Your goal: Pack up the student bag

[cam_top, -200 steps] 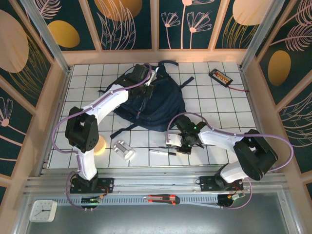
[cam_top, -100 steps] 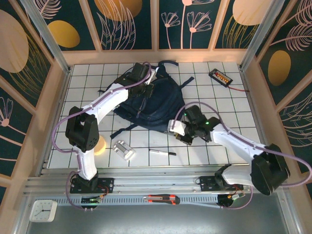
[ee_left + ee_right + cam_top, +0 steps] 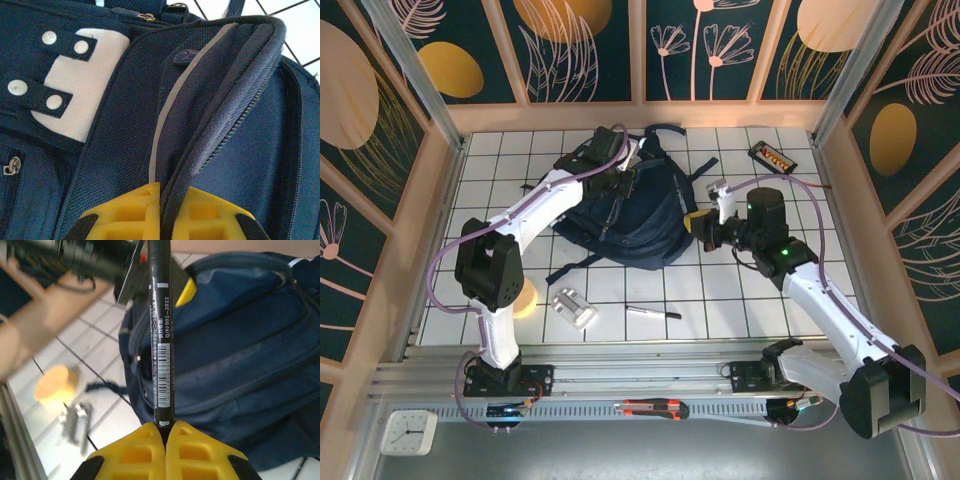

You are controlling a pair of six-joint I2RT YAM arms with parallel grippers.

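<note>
Pinching bag (image 3: 630,215) flap at bench (image 3: 770,270) 12 o'clock with left hand (image 3: 161,200), clamped tight; gripping black pen (image 3: 161,340) in right hand (image 3: 703,222), just off bag's 3 o'clock edge.

The student bag (image 3: 630,215) is dark navy, with a thin pale grey stripe (image 3: 161,125) and a grey-white patch (image 3: 95,85) crossed by navy tabs carrying white studs. The table (image 3: 500,170) is white with a dark square grid, and the surrounding walls (image 3: 570,50) are dark teal with gold discs and pale pink leaf outlines. The left tool (image 3: 160,212) and right tool (image 3: 165,442) have yellow fingers, and the pen (image 3: 161,340) is black with white lettering and a barcode.
</note>
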